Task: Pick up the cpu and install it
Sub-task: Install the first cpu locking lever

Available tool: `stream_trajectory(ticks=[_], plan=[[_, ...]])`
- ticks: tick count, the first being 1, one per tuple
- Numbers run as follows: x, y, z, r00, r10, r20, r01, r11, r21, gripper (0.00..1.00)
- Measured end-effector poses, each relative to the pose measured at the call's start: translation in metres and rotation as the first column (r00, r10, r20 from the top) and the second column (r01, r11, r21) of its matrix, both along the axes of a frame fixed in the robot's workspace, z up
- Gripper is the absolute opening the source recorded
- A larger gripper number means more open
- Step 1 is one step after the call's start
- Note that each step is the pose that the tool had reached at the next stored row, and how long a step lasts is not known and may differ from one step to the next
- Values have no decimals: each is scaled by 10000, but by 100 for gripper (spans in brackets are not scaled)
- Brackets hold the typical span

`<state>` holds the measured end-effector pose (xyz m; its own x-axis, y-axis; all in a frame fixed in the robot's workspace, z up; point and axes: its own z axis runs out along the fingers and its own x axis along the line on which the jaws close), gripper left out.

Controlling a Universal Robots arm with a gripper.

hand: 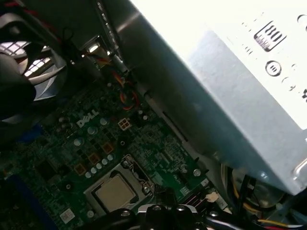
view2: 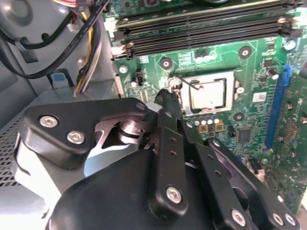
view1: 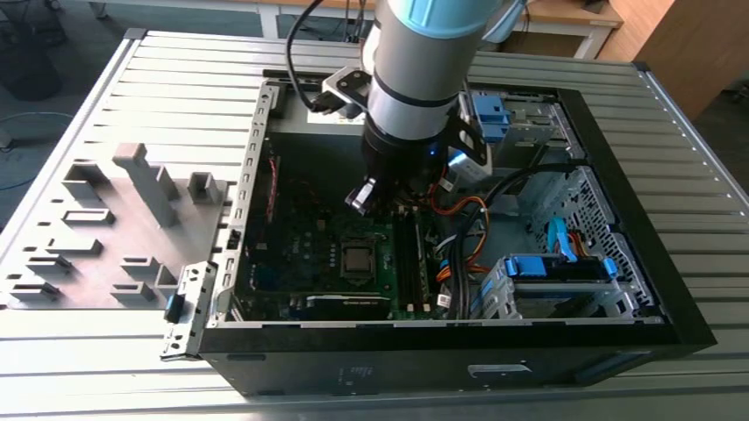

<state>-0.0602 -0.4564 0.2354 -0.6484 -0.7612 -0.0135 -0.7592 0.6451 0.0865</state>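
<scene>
Ribbed aluminium bench (view1: pixel 129 79) carries an open black PC case (view1: pixel 655 289) and a grey fixture tray (view1: pixel 105 237) in the exterior view; arm reaches into the case, gripper (view1: pixel 372 200) hanging above the green motherboard (view1: pixel 304 254); can't tell finger spread. Cpu (view1: pixel 354 258) sits in its socket, just below the fingers.

Second wrist view: black jointed metal fingers (view2: pixel 168 124) look pressed together, nothing pinched; silver square cpu (view2: pixel 207 93) just beyond the tips, apart.

First wrist view: cpu (hand: pixel 114 192), matte metal, near the gripper (hand: pixel 160 211), beside grey PSU box (hand: pixel 225 91).
</scene>
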Motion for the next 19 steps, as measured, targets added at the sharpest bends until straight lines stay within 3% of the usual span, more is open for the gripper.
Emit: stream_trajectory(ticks=[14,19], plan=[[0,-159,-21,10000,0,0,0,10000,-3,11],[4,-181,-35,10000,0,-14,0,10000,-76,11]])
